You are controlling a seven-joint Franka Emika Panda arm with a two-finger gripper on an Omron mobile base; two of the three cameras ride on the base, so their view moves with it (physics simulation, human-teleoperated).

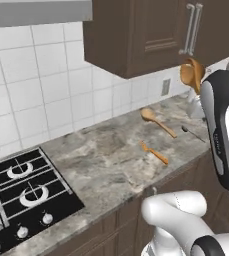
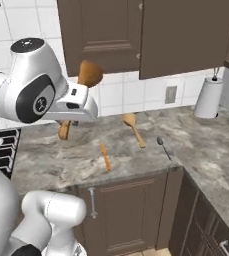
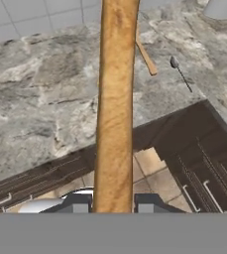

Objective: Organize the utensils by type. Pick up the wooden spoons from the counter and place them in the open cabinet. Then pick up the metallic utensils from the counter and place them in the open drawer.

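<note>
1. The task is at an early stage: one tan wooden spoon with a round bowl [image 2: 89, 73] is lifted off the grey-brown marbled stone desk [image 1: 106, 165], carried in the air below the dark brown wall cabinets [image 2: 136, 35], and not yet set down anywhere.
2. The second, smaller wooden spoon [image 1: 157, 121] lies on the desk near the tiled wall.
3. The slim bright orange utensil [image 1: 154, 152] lies just in front of it, closer to the desk edge, and the very thin dark utensil with a tiny head [image 2: 163, 147] lies off to one side; both are untouched.
4. By the look of it, one spoon and both slim utensils remain to be moved.
5. The tool [image 3: 114, 204] is clamped on the lifted spoon's handle, a finger pressing each side.
</note>
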